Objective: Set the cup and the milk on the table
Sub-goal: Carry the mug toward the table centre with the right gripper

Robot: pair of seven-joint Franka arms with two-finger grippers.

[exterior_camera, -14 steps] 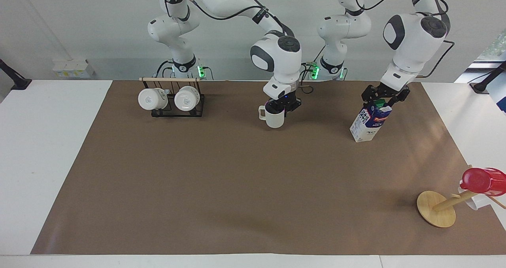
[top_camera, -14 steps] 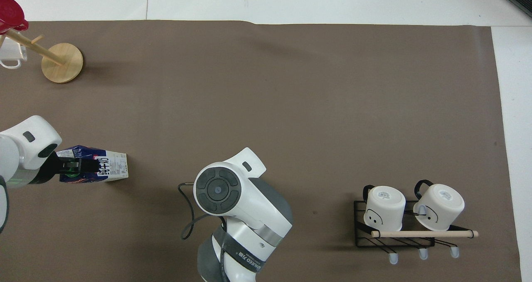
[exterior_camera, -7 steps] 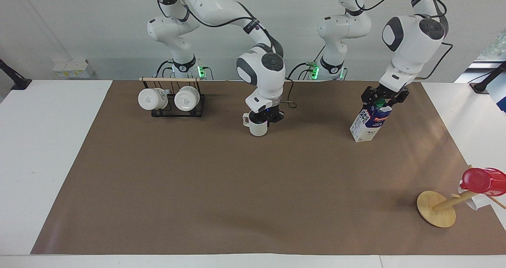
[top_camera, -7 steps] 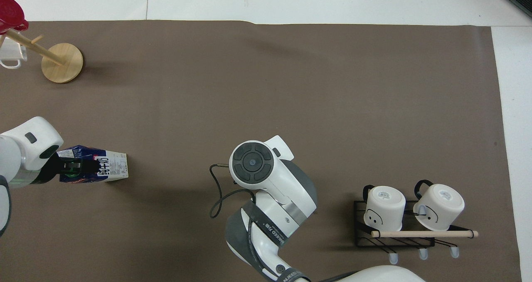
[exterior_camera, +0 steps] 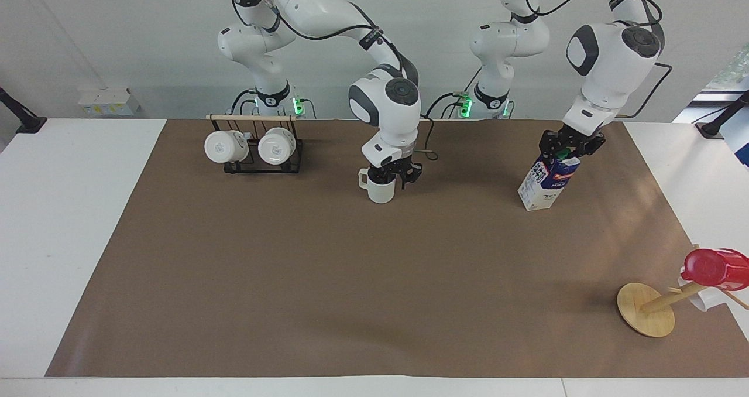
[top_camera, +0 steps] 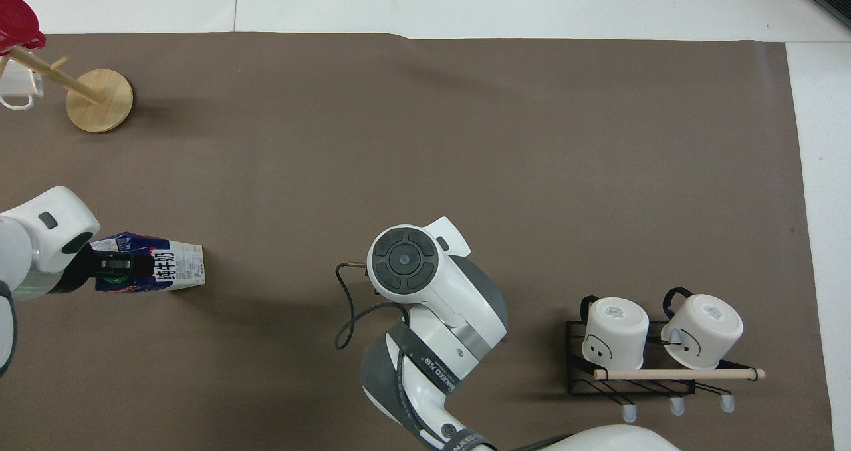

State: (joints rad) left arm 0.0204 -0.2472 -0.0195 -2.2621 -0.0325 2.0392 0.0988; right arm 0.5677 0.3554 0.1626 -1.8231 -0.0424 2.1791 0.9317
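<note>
The cream-white cup stands upright on the brown mat of the table, near the robots, with its handle toward the right arm's end. My right gripper is just over its rim with the fingers spread, one finger apart from the cup's wall. In the overhead view the right arm hides the cup. The milk stands upright on the mat, toward the left arm's end. My left gripper is closing on its gable top. The milk and the left gripper also show in the overhead view.
A black wire rack with two white mugs stands near the robots at the right arm's end. A wooden stand carrying a shiny red cup sits far from the robots at the left arm's end.
My right arm carried the cup toward the right arm's end and set it down on the mat; its fingers now stand apart. The left gripper and the milk have hardly moved.
</note>
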